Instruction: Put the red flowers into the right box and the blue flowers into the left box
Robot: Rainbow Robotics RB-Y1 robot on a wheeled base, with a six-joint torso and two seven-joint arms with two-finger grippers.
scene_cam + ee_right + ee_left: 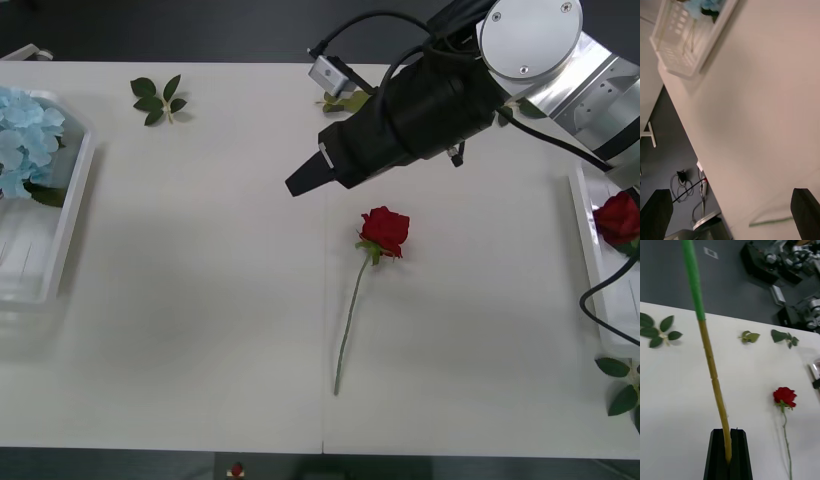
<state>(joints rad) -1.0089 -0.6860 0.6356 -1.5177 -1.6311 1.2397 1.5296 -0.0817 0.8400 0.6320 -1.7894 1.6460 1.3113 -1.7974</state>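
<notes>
A red flower point(385, 230) lies on the white table just right of centre, its stem running toward the near edge; it is also in the left wrist view point(784, 395). My right gripper point(300, 183) hovers open up and left of its head, fingers point(657, 213) spread wide. Another red flower point(617, 215) rests in the right box point(585, 250). Blue flowers point(25, 135) fill the far end of the left box point(70, 220). My left gripper point(729, 453) is shut on a long stem point(713, 371), tan below and green above, its head out of frame.
Loose green leaf sprigs lie at the back left point(157, 98), behind the right arm point(345, 100) and at the near right corner point(622, 385). A black cable point(600, 290) loops over the right box. The table's left half between the boxes is bare.
</notes>
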